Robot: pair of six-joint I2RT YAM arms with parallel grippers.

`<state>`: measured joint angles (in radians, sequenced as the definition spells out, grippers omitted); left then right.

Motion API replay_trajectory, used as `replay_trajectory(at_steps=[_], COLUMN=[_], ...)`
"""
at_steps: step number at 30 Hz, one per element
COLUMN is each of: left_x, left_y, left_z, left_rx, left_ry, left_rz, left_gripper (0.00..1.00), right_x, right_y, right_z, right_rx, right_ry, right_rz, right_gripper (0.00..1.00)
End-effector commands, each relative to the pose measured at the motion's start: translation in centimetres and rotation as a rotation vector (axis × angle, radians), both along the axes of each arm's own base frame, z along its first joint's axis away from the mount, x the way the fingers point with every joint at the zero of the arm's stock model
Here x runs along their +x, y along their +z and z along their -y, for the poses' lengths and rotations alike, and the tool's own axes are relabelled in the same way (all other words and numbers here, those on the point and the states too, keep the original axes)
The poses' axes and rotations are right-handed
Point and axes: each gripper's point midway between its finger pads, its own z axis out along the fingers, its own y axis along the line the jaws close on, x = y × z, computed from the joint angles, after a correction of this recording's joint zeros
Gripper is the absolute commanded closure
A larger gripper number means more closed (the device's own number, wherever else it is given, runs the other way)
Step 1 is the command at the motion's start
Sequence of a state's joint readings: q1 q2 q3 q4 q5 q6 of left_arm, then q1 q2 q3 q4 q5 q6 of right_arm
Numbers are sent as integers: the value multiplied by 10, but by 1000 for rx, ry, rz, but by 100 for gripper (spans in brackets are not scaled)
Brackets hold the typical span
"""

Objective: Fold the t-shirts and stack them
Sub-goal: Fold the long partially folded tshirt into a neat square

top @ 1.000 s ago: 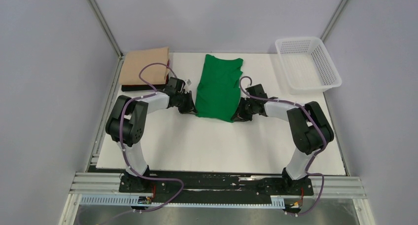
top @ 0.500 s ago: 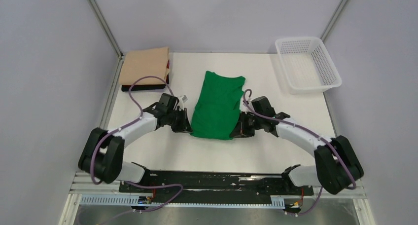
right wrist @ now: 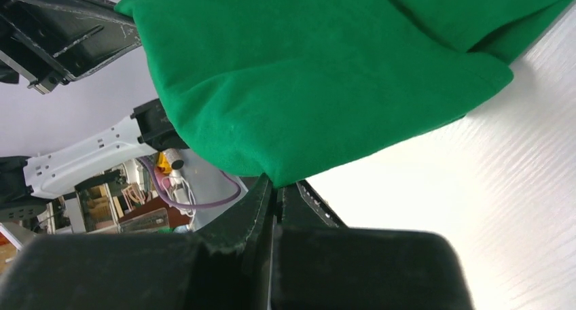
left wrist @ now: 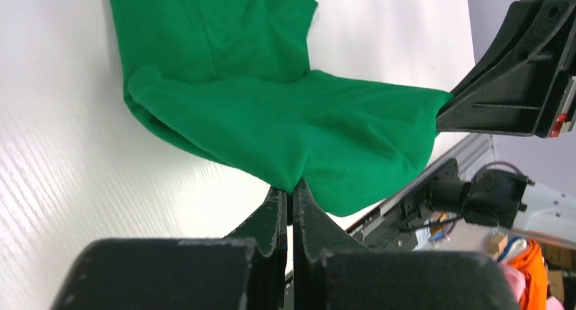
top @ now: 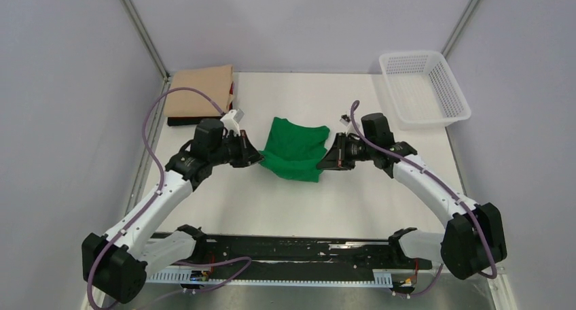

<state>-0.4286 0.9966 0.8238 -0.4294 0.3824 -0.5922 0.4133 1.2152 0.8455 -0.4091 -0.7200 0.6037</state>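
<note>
Top external, green t-shirt half-lifted, left fingers, right fingers pinching it, tips hidden.

Looks steeply down from above and behind the arm bases at frame bottom, taking in the whole table. From both wrists, peers in close and low, facing each other across the shared green t-shirt.
</note>
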Motion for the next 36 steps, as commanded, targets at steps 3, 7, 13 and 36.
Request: replay_trajectory(at_steps=[3, 7, 13, 36], left_x=[70, 101, 141, 269], left_y=[41, 33, 22, -71], left_z=[3, 3, -5, 22], left_rx=[-31, 17, 86, 204], left_ry=[162, 198, 270, 273], left_rz=[171, 155, 153, 41], left_gripper=[100, 100, 100, 38], right_x=[47, 73, 111, 241], right_y=[20, 17, 2, -52], right_z=[0, 0, 13, 52], right_rx=[60, 59, 36, -113], right_ry=[-18, -41, -105, -345], right_rz=[85, 69, 45, 74], right_gripper=[100, 100, 100, 75])
